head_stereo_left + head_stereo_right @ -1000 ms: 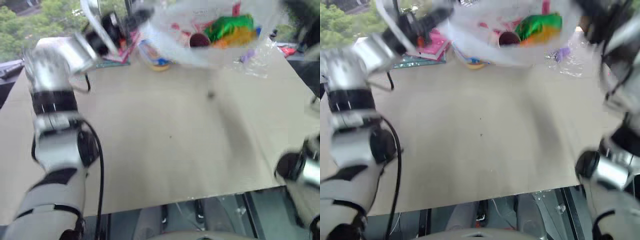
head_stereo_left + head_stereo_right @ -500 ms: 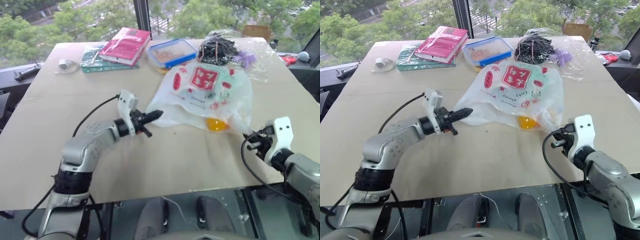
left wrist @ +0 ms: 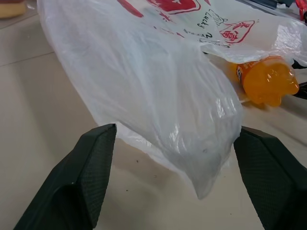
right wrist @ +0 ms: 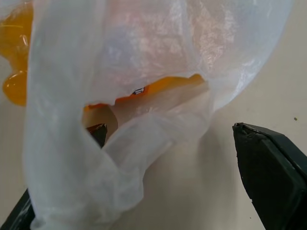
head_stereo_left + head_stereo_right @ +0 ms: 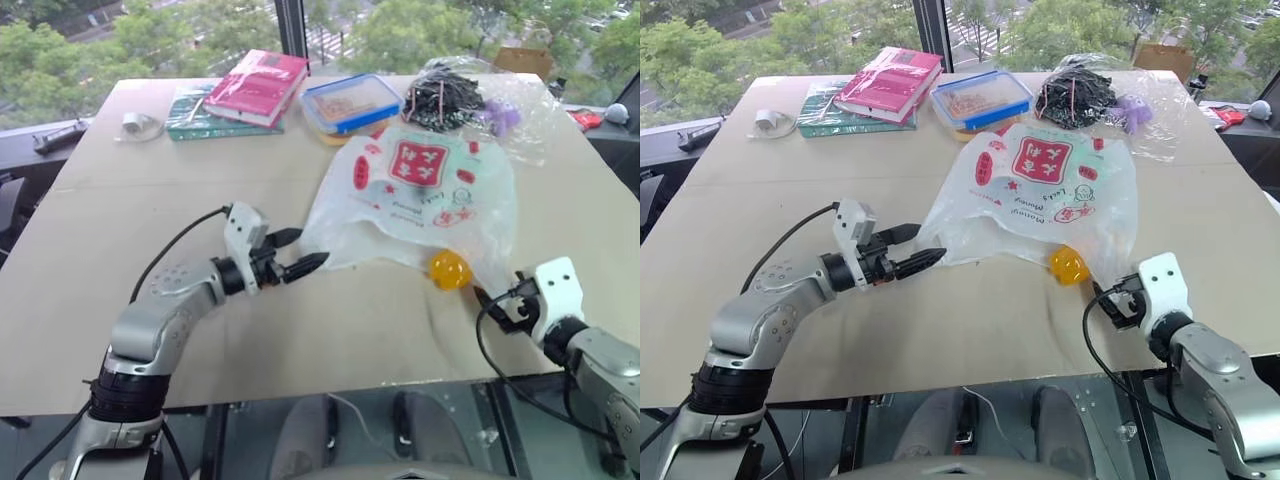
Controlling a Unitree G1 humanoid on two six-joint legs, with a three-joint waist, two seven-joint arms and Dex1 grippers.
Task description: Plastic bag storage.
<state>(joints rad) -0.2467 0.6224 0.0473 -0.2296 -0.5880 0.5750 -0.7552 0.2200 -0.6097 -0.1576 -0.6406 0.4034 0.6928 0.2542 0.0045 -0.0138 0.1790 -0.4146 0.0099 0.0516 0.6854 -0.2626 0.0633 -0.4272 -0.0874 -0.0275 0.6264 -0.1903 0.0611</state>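
The plastic bag lies flat mid-tabletop, its long axis running twelve to six. My left gripper, jaws spread empty, faces its eight-o'clock corner; right gripper, seemingly open too, is nearer its five-o'clock corner.

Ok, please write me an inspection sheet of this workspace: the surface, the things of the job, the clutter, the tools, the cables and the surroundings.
Surface: beige table, bare at the near edge.
Job's things: plastic bag lies flat on the table, red logo up; orange drink bottle pokes out of its near edge.
Clutter: red book on a green book, blue-lidded food box, clear bag of black cables, roll of tape, all at the far side.
Tools: left tool open at the bag's left corner; right tool open at its right corner; neither grips.
Cables: black cable along the left arm.
Surroundings: trees behind a window.
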